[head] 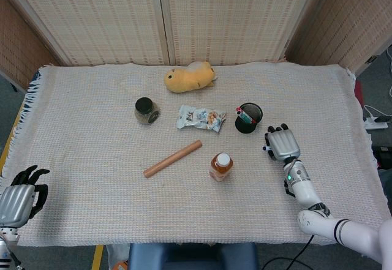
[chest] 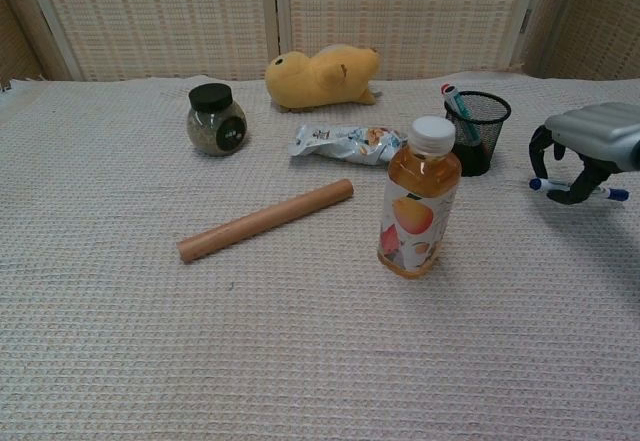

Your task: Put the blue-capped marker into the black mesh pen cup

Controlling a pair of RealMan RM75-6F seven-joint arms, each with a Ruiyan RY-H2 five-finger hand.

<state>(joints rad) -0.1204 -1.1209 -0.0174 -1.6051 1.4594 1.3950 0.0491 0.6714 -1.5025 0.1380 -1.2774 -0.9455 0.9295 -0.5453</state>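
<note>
1. Right hand [head: 281,144]: silver-grey metal back plate, ribbed on top, black fingers and finger links; also seen in the chest view [chest: 588,151].
2. Right wrist: silver-grey joint with a small green light.
3. Right forearm [head: 304,190]: glossy white shell, rounded segments, black ring bands at the joints near the elbow.
4. Thin black cable runs below the right arm at the frame bottom.
5. Left hand [head: 19,195]: same build, silver-grey back, black fingers, grey-white wrist section below.
</note>
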